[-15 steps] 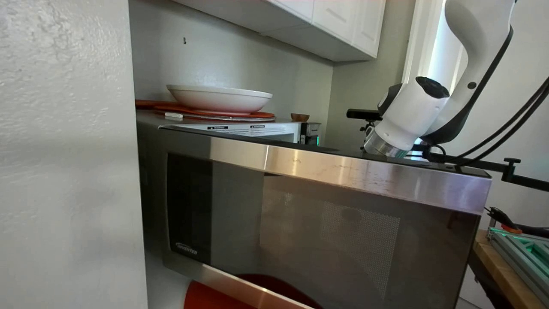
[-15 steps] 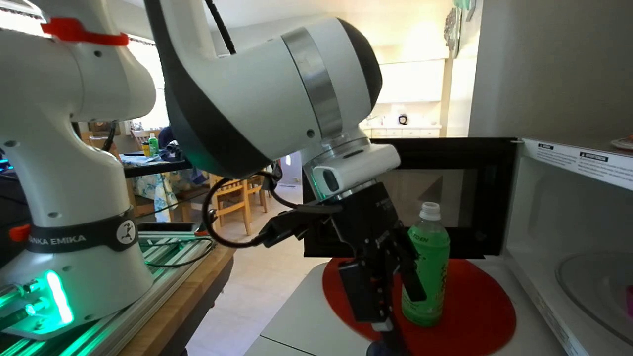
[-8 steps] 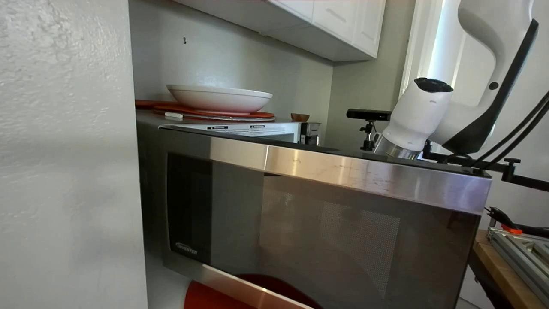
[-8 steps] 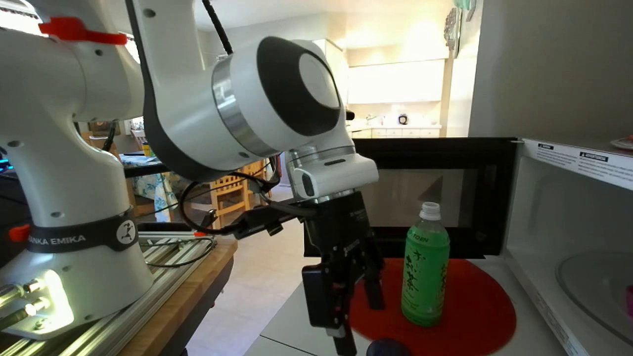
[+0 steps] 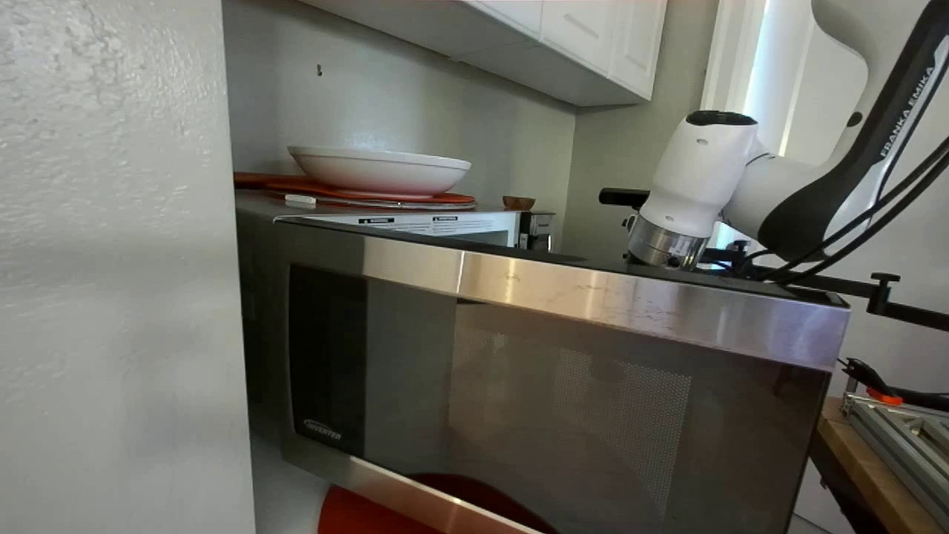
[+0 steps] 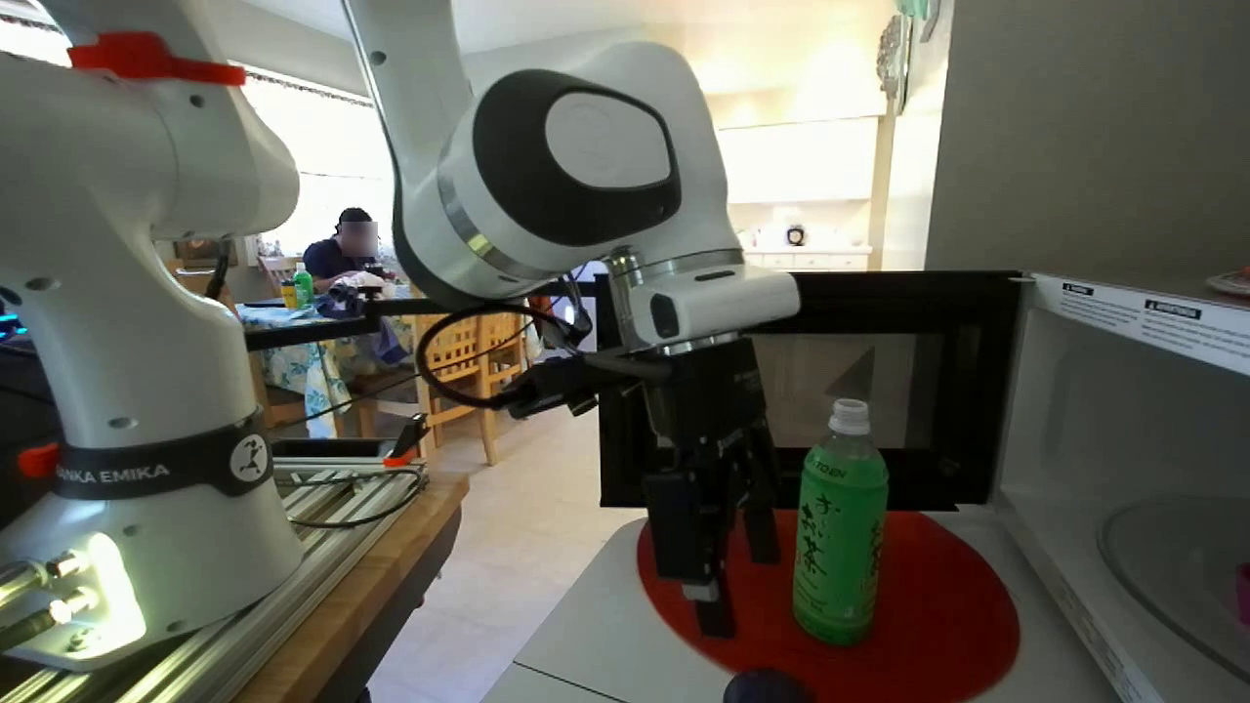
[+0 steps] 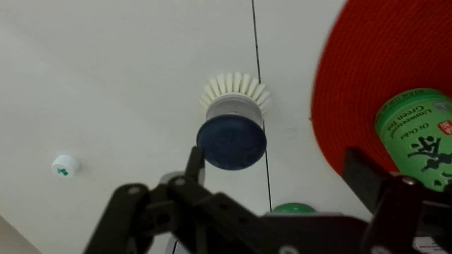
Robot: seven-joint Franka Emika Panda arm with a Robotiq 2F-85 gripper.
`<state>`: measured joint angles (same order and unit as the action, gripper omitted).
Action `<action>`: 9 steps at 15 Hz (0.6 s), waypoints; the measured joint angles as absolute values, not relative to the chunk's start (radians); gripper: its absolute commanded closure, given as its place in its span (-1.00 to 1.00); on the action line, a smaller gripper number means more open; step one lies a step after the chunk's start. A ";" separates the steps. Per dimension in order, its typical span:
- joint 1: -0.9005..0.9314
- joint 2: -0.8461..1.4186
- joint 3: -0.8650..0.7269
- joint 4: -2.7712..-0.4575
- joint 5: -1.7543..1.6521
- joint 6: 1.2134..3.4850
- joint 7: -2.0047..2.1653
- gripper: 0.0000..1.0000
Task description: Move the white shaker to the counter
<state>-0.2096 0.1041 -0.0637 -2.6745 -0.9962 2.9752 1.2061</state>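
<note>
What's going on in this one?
A Franka Panda arm reaches down beside an open microwave. Its pincer is open and holds nothing, above the counter, where a blue-topped dish brush stands. A green tea bottle stands upright on a round red placemat. The job is moving the white shaker to the counter, but I can't make that shaker out with certainty.

Wide white bowl (image 5: 378, 172) atop the microwave (image 5: 259, 297), robot arm (image 5: 700, 174) beyond its open door (image 5: 556, 415).
</note>
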 measured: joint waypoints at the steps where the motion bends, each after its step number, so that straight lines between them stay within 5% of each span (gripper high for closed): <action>1: -0.216 0.089 -0.035 -2.675 -0.917 2.945 1.141 -1.00; 9: -0.152 -0.144 0.015 -2.531 -0.319 2.512 0.597 -1.00</action>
